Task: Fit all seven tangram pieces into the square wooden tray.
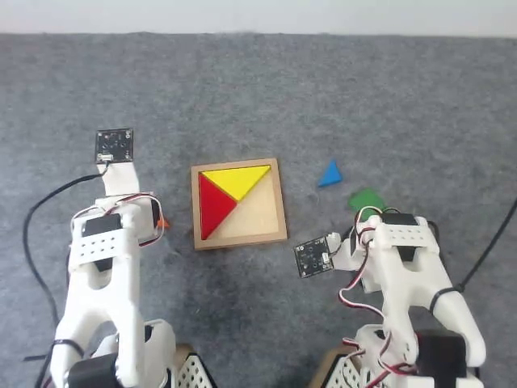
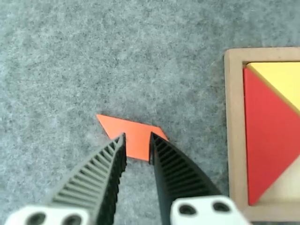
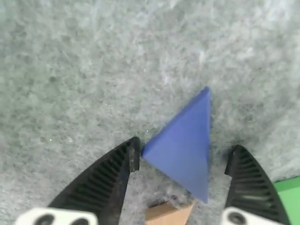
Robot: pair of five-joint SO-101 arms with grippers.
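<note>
Lowered around blue triangle, right tool spread

We see the square wooden tray mid-tabletop, yellow triangle at its 12 o'clock, red triangle at 9, blue triangle and green piece outside toward 3, orange piece toward 9 beside the left arm
</note>
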